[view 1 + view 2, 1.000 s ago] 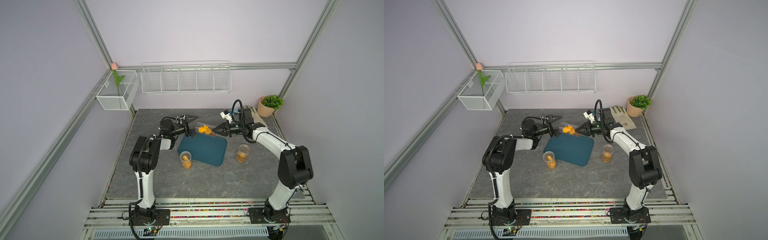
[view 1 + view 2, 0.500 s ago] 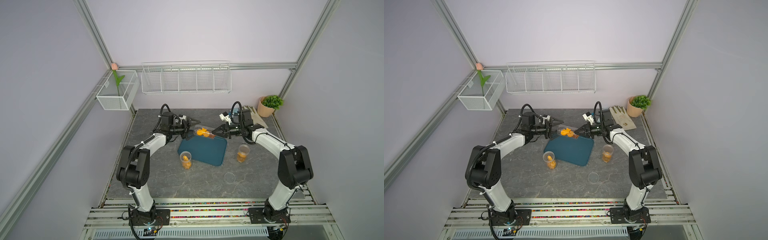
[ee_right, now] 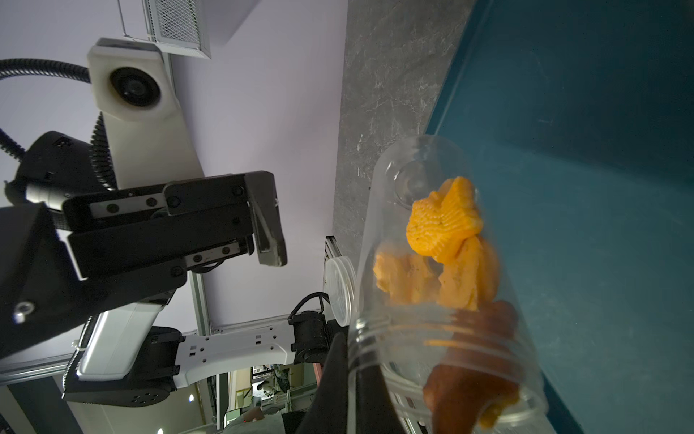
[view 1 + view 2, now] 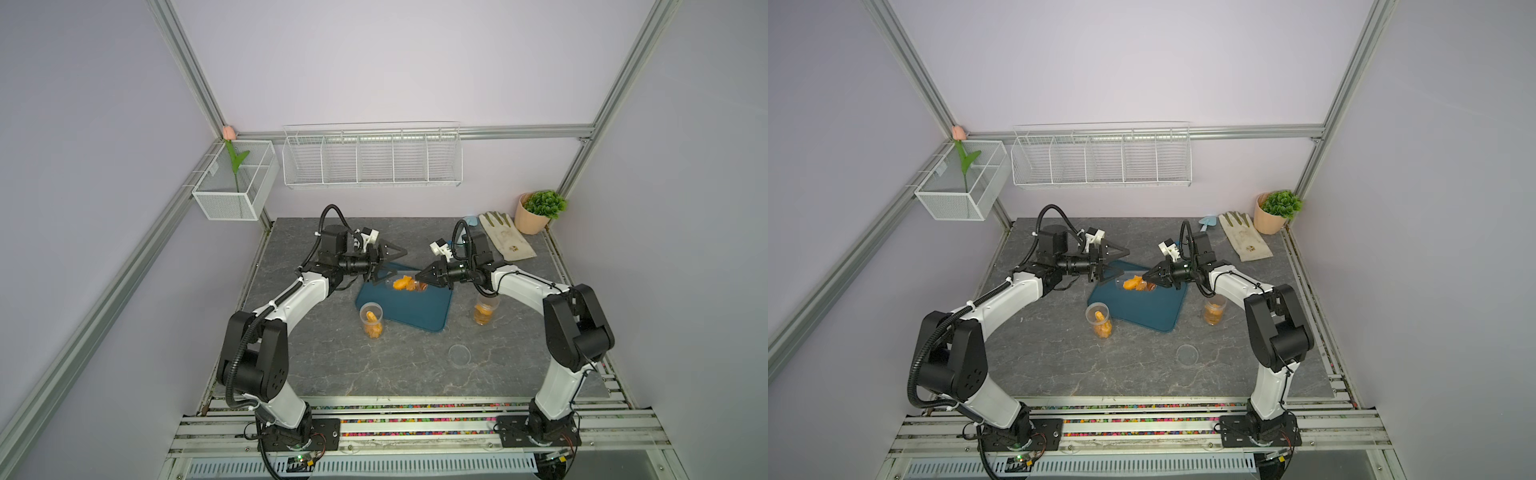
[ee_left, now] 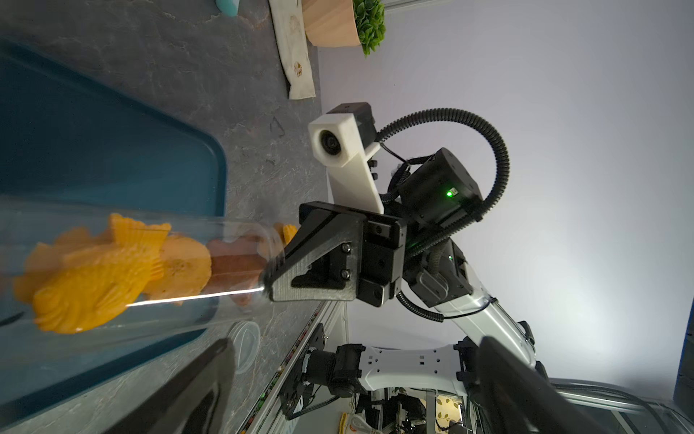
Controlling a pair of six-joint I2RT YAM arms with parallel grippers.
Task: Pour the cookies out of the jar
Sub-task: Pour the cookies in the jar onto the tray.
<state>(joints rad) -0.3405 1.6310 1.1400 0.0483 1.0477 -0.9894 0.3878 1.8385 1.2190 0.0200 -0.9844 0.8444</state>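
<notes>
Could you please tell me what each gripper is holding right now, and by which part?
The right gripper pinches the clear jar at its threaded mouth rim. The left gripper is open and holds nothing.

Left arm (image 4: 291,299) reaching inward, left fingers (image 4: 395,250) spread wide, right arm (image 4: 523,286) opposite, right fingers (image 4: 430,276) pinched together

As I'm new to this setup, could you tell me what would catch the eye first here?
A clear jar of orange cookies hangs sideways over the blue tray mid-table, pinched at its mouth by the right gripper. The left gripper gapes open just off the jar's closed end. A second filled jar and a third jar stand upright beside the tray.
</notes>
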